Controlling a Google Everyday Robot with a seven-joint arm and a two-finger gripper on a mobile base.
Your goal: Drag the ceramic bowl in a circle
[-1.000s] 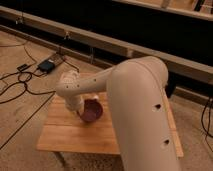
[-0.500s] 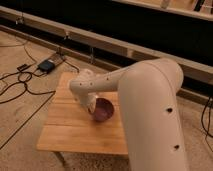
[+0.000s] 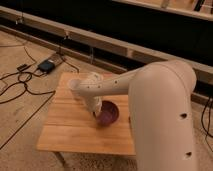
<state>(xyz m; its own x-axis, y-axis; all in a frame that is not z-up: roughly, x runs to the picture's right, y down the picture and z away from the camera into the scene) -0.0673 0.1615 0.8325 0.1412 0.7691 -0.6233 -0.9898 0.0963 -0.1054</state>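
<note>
Seen from above and behind a large white robot arm [image 3: 160,115], reaching forward and left over a small wooden table [image 3: 70,132]. On the table, right of centre: the ceramic bowl [image 3: 109,114] — dark purple-maroon, glossy, wide and shallow, sitting upright. Gripper [image 3: 98,114] hidden under the white wrist housing, down at the bowl's left rim; fingers pressed together, apparently pinching that rim, though the contact itself not visible. Bowl lying just to the right of the gripper, touching it or nearly so; being round, no long axis to speak of. Likely mid-drag, so any sweep around the tabletop depends on keeping that rim hold. Only one arm present. Beyond the table, black cables and a small dark box [image 3: 46,65] on the floor. No brands, labels or readable writing anywhere.
</note>
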